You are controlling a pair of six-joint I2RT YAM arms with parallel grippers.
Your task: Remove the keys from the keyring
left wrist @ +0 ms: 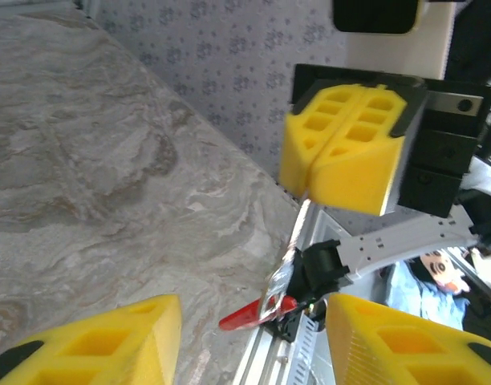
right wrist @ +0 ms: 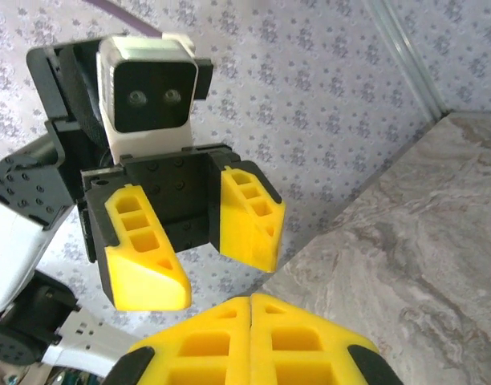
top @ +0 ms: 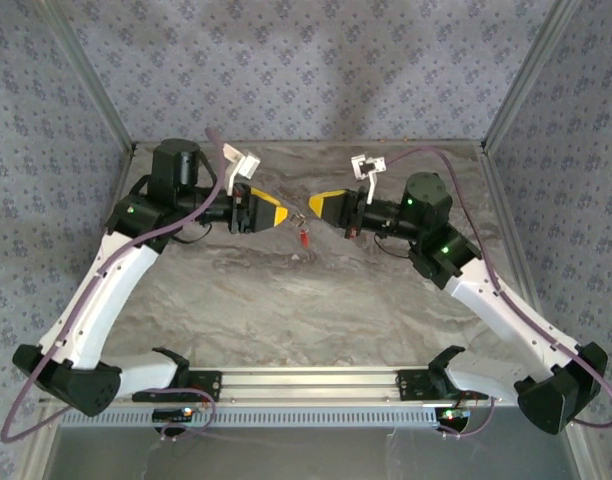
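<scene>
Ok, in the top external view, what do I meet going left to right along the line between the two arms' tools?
left tool → keyring, its red tag hanging below → right tool

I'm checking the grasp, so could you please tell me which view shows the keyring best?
Left wrist view: the keyring, red tag and silvery metal, hangs close up from the shut right gripper. The top external view gives a tiny red speck below that gripper.
</scene>
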